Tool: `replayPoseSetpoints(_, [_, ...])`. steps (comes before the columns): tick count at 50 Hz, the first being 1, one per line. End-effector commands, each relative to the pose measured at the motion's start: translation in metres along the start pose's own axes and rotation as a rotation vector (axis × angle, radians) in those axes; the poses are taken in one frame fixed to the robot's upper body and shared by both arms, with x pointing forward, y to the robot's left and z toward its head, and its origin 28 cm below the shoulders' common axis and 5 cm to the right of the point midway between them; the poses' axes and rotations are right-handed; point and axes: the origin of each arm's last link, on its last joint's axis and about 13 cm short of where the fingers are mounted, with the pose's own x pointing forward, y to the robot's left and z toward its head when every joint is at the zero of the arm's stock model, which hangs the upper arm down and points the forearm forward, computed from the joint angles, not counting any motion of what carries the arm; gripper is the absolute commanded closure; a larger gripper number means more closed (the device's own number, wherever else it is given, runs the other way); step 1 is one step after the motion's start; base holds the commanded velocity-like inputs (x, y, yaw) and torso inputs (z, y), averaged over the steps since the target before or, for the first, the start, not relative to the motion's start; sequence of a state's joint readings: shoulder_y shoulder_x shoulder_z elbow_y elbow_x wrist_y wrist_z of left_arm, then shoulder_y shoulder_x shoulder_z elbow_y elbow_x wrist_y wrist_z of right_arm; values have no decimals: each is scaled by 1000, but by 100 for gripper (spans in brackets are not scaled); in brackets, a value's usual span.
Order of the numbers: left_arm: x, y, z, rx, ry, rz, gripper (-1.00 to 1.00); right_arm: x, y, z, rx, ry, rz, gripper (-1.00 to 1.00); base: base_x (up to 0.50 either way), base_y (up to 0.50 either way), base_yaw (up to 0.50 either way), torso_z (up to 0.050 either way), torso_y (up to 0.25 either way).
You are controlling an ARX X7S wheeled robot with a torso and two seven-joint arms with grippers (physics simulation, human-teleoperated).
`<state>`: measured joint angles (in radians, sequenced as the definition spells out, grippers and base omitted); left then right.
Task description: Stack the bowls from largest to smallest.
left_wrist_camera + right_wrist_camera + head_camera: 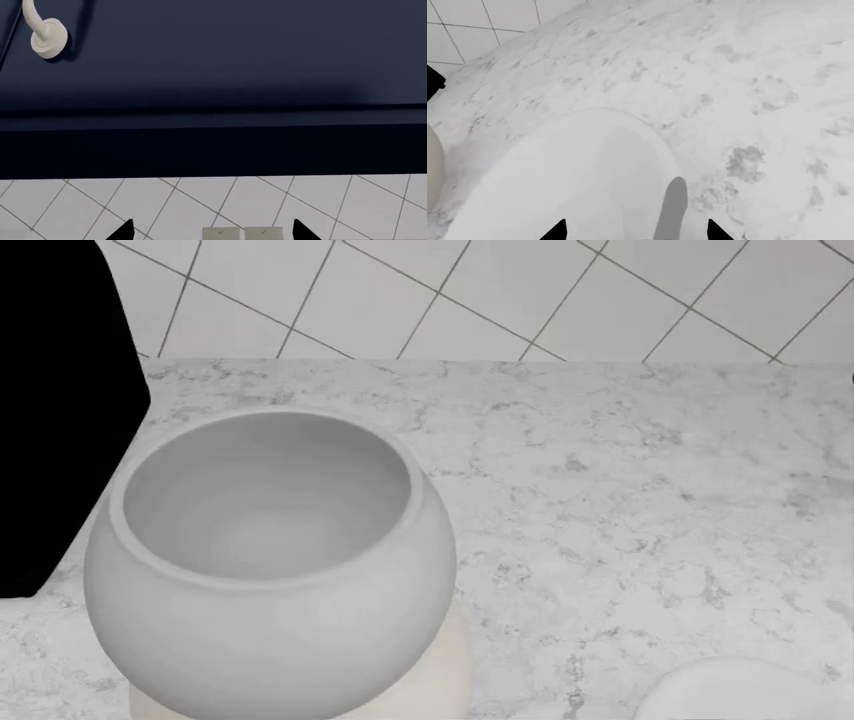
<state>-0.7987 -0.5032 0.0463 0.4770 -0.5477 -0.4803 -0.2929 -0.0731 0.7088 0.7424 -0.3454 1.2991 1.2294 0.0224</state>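
Right gripper (636,231) open directly above small white bowl (580,180) at counter (641,500) near-right corner, grey bowl (267,560) already nested in cream bowl (434,685) to its left; left gripper (212,234) open, facing cabinet, far off.

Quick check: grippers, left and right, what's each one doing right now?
Left gripper: open, empty, facing a dark cabinet.
Right gripper: open, holding nothing, above the white bowl.
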Motion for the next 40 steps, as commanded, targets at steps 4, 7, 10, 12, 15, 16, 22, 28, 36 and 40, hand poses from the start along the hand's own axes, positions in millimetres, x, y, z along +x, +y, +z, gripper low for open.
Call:
replayPoseSetpoints(4, [2, 2, -1, 27, -18, 19, -100, 2, -12, -15, 3, 19, -60, 100, 3, 1, 2, 0, 0])
replayPoseSetpoints(7, [1, 3, -1, 28, -17, 21, -100, 1, -9, -13, 0, 20, -58, 100, 0, 1, 1, 0, 0])
replayPoseSetpoints(10, [1, 3, -2, 30, -17, 22, -100, 2, -8, -12, -4, 21, -57, 100, 0, 0, 1, 0, 0])
replayPoseSetpoints(12, [2, 3, -1, 29, -18, 23, -100, 2, -9, -12, -8, 22, -55, 100, 0, 0, 2, 0, 0])
replayPoseSetpoints(15, [1, 3, -2, 28, -18, 24, -100, 2, -9, -11, -10, 21, -55, 100, 3, 1, 1, 0, 0])
replayPoseSetpoints(16, [1, 3, -2, 28, -18, 24, -100, 0, -7, -9, -13, 17, -57, 100, 0, 0, 3, 0, 0])
replayPoseSetpoints(22, [2, 3, -2, 25, -19, 23, -100, -11, 0, 9, -36, -39, -68, 100, 0, 0, 0, 0, 0])
replayPoseSetpoints(28, [2, 2, -1, 24, -20, 22, -100, -20, 11, 28, -73, -81, -68, 100, 0, 0, 0, 0, 0])
replayPoseSetpoints(36, [2, 2, -1, 25, -21, 22, -100, -32, 27, 59, -120, -154, -59, 100, 0, 0, 0, 0, 0])
replayPoseSetpoints(40, [1, 3, 0, 23, -22, 25, -100, -35, 31, 65, -134, -169, -59, 100, 0, 0, 0, 0, 0])
